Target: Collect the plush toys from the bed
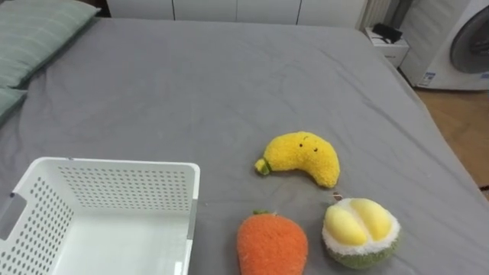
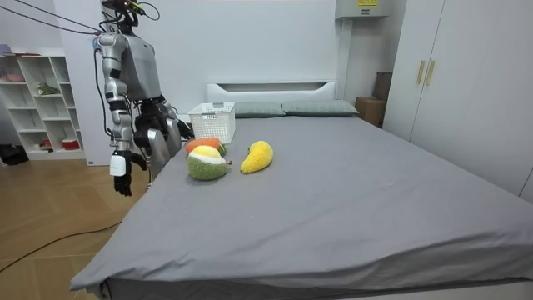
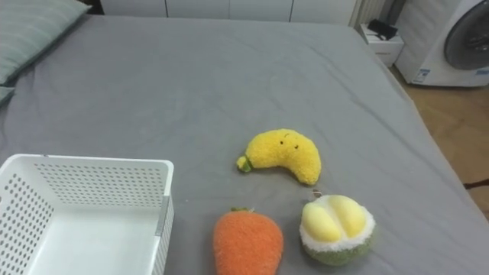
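Three plush toys lie on the grey bed (image 1: 229,84) close to its near edge. A yellow banana toy (image 1: 302,157) lies furthest in. In front of it sit an orange carrot toy (image 1: 272,243) and a durian toy (image 1: 360,229) with yellow flesh and a green rind. An empty white slatted basket (image 1: 114,183) stands to their left. In the room view I stand at the bed's side by the basket (image 2: 212,121) and the toys (image 2: 208,160). My right hand (image 2: 122,182) hangs by my side with relaxed fingers. My left hand (image 2: 176,127) is low at the bed's edge.
Green striped pillows (image 1: 34,34) lie at the far left of the bed. A white side table (image 1: 387,46) and a washing machine (image 1: 458,46) stand past the bed's far right. White shelves (image 2: 42,100) are behind me, and wardrobes (image 2: 466,83) line the room view's right.
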Available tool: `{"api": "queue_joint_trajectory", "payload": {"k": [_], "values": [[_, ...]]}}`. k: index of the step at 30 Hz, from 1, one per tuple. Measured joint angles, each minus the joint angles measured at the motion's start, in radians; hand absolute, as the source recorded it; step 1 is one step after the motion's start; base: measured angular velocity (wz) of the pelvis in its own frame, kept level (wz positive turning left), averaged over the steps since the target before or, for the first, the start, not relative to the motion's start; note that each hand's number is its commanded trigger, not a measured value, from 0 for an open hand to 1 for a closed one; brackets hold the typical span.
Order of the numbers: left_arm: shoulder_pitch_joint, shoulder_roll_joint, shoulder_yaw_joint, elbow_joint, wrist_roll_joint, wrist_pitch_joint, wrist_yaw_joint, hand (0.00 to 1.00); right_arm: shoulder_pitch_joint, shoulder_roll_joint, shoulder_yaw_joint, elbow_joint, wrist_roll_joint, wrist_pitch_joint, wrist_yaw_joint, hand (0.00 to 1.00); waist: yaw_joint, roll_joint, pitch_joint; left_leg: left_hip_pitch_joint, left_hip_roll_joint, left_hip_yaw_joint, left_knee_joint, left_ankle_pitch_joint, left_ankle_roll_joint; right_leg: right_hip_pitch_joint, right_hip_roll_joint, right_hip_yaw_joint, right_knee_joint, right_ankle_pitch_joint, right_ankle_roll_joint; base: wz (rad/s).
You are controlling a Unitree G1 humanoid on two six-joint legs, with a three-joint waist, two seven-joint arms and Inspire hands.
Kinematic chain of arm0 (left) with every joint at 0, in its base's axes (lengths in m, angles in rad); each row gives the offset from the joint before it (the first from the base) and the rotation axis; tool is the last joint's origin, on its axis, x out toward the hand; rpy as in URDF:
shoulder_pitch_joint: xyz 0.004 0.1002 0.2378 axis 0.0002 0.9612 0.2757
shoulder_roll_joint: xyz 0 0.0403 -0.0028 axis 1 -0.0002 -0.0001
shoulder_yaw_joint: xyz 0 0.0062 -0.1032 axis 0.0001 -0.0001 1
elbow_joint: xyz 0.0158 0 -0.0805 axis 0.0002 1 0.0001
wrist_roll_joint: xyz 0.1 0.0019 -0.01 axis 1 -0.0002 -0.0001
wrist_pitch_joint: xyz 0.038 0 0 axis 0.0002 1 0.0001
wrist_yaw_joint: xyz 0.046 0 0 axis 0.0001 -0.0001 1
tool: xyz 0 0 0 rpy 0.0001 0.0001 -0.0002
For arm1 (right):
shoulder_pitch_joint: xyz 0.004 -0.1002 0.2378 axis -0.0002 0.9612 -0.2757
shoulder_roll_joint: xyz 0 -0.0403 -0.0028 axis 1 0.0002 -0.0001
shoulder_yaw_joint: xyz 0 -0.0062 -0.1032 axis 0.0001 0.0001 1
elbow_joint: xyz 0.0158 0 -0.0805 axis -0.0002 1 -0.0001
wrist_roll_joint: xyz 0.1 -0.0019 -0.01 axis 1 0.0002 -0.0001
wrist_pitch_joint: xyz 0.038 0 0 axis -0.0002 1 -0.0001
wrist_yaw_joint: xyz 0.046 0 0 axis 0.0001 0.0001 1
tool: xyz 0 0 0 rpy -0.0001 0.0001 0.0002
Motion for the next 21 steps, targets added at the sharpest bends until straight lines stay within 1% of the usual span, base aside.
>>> {"api": "queue_joint_trajectory", "payload": {"k": [3,6,7,9,10,11,13,14,15,17,21], "values": [[0.002,0.000,0.009,0.005,-0.001,-0.024,0.021,0.00,-0.003,-0.007,-0.013,-0.033,0.050,-0.029,-0.024,0.00,0.005,-0.009,-0.0014,-0.015,0.002,0.005,0.003,0.000,-0.001,-0.015,0.002,0.005,0.000,0.001,-0.002,-0.03],[0.009,0.003,0.012,0.016,0.001,-0.046,0.039,0.00,-0.011,-0.010,-0.032,-0.054,0.085,-0.055,-0.058,0.00,0.011,-0.011,-0.0017,-0.018,0.009,0.022,0.005,-0.002,-0.006,-0.024,0.009,0.013,-0.001,0.005,-0.006,-0.14],[0.009,0.004,0.012,0.022,0.001,-0.051,0.042,0.00,-0.011,-0.010,-0.034,-0.064,0.087,-0.058,-0.065,0.00,0.011,-0.010,-0.0015,-0.019,0.010,0.023,0.005,-0.003,-0.007,-0.026,0.011,0.014,-0.002,0.005,-0.007,-0.13],[0.009,0.008,0.017,0.038,0.000,-0.065,0.047,0.00,-0.018,-0.012,-0.055,-0.089,0.087,-0.079,-0.089,0.00,0.008,-0.011,-0.0022,-0.027,0.013,0.025,0.005,-0.002,-0.010,-0.037,0.013,0.014,-0.002,0.008,-0.012,-0.06],[0.009,0.009,0.018,0.043,0.000,-0.072,0.048,0.00,-0.017,-0.014,-0.055,-0.098,0.087,-0.083,-0.095,0.00,0.008,-0.011,-0.0021,-0.028,0.014,0.025,0.004,-0.002,-0.010,-0.038,0.013,0.016,-0.002,0.008,-0.012,-0.04],[0.010,0.010,0.021,0.049,0.001,-0.081,0.053,0.00,-0.017,-0.016,-0.055,-0.114,0.087,-0.096,-0.105,0.00,0.008,-0.010,-0.0020,-0.029,0.015,0.025,0.004,-0.003,-0.011,-0.040,0.015,0.018,-0.003,0.008,-0.013,-0.04],[0.010,0.010,0.031,0.049,0.000,-0.093,0.053,0.00,-0.018,-0.018,-0.055,-0.154,0.087,-0.103,-0.115,0.00,0.009,-0.009,-0.0024,-0.038,0.016,0.026,0.004,-0.003,-0.013,-0.053,0.015,0.018,-0.002,0.009,-0.014,-0.04],[0.010,0.010,0.033,0.047,-0.001,-0.099,0.054,0.00,-0.019,-0.018,-0.055,-0.185,0.087,-0.114,-0.120,0.00,0.010,-0.010,-0.0031,-0.047,0.017,0.028,0.004,-0.002,-0.014,-0.063,0.015,0.018,-0.003,0.010,-0.015,-0.07],[0.009,0.010,0.033,0.045,-0.002,-0.103,0.055,0.00,-0.020,-0.018,-0.054,-0.220,0.087,-0.126,-0.124,0.00,0.013,-0.014,-0.0055,-0.057,0.018,0.032,0.005,-0.002,-0.014,-0.074,0.016,0.019,-0.001,0.012,-0.016,-0.07],[0.008,0.011,0.033,0.046,-0.010,-0.111,0.055,0.00,-0.021,-0.018,-0.052,-0.276,0.086,-0.137,-0.138,0.00,0.020,-0.014,-0.0060,-0.064,0.020,0.042,0.005,-0.002,-0.014,-0.086,0.016,0.021,0.000,0.015,-0.018,-0.12],[0.008,0.016,0.029,0.056,-0.012,-0.133,0.061,0.00,-0.025,-0.030,-0.052,-0.386,0.081,-0.160,-0.156,0.00,0.025,-0.017,-0.0053,-0.075,0.023,0.045,0.006,-0.001,-0.016,-0.090,0.017,0.017,-0.002,0.019,-0.019,0.00]]}}
